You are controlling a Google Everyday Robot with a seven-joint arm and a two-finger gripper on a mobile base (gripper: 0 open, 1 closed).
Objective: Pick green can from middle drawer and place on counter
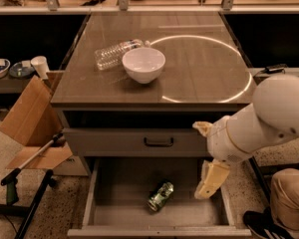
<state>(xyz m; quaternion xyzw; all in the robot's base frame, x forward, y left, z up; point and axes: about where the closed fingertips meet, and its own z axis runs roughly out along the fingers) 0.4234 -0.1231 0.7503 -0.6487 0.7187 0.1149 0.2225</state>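
Observation:
The green can (160, 195) lies on its side on the floor of the open middle drawer (124, 213), near its centre. My gripper (209, 180) hangs from the white arm over the drawer's right part, to the right of the can and apart from it. The counter (199, 68) is the glossy brown top of the cabinet above, with a bright ring-shaped reflection.
A white bowl (143, 64) and a clear plastic bottle (115, 54) lie on the counter's left half. The closed drawer front with a black handle (158, 142) is above the open drawer. A cardboard box (32, 121) and a black stand are at left. A person's leg and shoe (284, 203) are at right.

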